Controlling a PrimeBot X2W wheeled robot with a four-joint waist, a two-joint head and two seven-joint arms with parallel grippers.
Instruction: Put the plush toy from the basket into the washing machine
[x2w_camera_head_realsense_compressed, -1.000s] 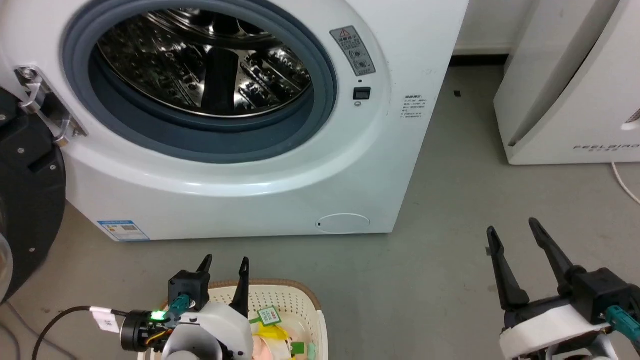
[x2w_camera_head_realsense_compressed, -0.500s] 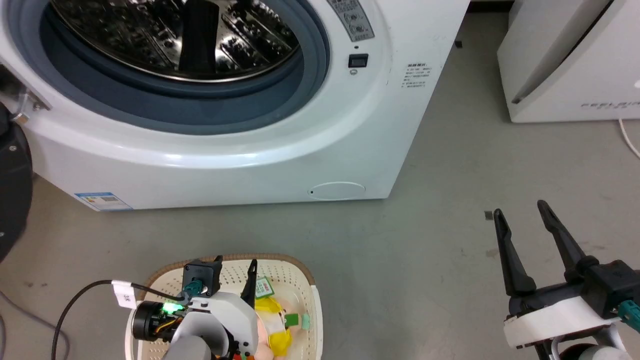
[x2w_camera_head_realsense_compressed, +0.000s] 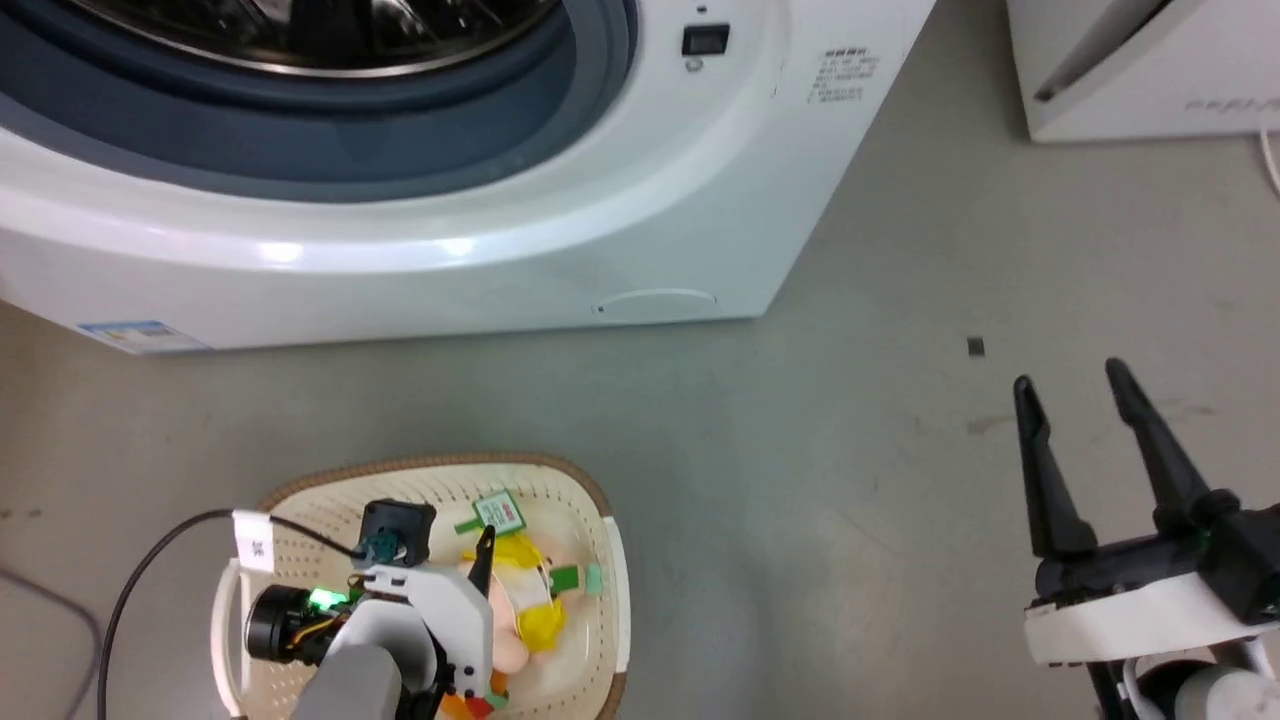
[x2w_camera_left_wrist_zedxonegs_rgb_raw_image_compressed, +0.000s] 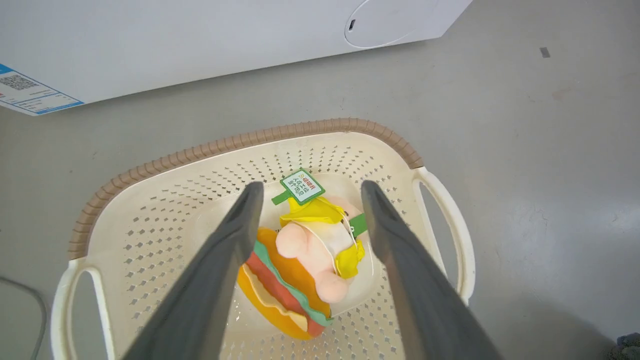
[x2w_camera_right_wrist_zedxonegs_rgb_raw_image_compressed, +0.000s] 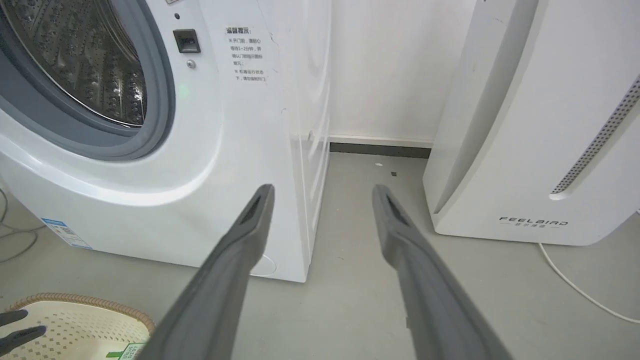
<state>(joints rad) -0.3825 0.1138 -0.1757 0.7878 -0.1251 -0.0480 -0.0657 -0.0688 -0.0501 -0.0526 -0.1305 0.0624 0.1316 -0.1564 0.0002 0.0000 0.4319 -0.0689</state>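
Left gripper (x2w_camera_left_wrist_zedxonegs_rgb_raw_image_compressed: 311, 184) wide open, holding nothing, fingers pointing down into the basket (x2w_camera_left_wrist_zedxonegs_rgb_raw_image_compressed: 240, 141), plush toy (x2w_camera_left_wrist_zedxonegs_rgb_raw_image_compressed: 306, 250) on the basket bottom below the two fingers, contact not discernible, washing machine (x2w_camera_head_realsense_compressed: 520, 250) beyond the fingertips, right gripper (x2w_camera_head_realsense_compressed: 1068, 372) open, empty, over the floor (x2w_camera_head_realsense_compressed: 850, 450).

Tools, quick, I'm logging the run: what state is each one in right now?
Left tool: open, above the plush toy.
Right tool: open, empty.
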